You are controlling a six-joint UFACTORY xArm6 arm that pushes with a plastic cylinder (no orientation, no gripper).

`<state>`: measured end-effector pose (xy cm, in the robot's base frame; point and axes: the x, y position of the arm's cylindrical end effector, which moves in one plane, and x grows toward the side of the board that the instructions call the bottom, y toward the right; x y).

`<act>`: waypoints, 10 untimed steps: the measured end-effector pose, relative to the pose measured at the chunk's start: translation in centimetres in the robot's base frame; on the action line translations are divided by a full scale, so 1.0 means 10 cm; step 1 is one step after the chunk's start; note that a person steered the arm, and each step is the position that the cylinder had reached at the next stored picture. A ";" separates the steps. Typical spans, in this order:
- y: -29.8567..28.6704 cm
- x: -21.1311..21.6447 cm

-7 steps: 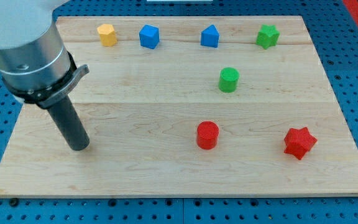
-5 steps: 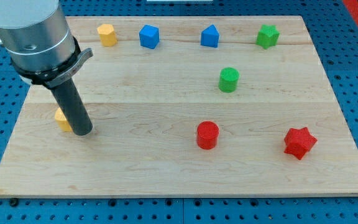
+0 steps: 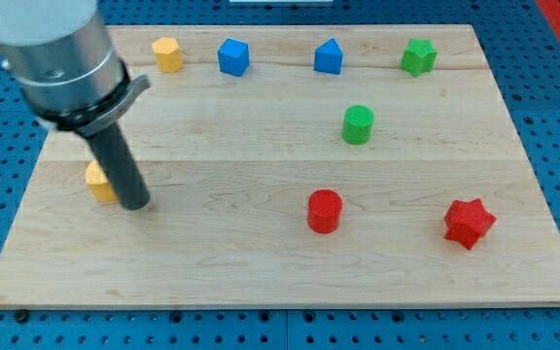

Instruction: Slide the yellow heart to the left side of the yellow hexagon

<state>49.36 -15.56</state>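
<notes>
The yellow heart lies near the board's left edge, partly hidden behind my rod. My tip rests on the board just to the right of and slightly below the heart, touching or nearly touching it. The yellow hexagon sits far up at the view's top left, well apart from the heart and the tip.
Along the top stand a blue cube-like block, a blue pentagon-like block and a green star. A green cylinder, a red cylinder and a red star lie on the right half of the wooden board.
My rod has moved toward the board's far side and a little right, uncovering the yellow heart to its left. The heart itself has barely moved. The other blocks stay put.
</notes>
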 end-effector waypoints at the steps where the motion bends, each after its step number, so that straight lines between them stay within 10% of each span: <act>1: 0.00 -0.03; 10: -0.59 -0.55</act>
<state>43.87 -21.48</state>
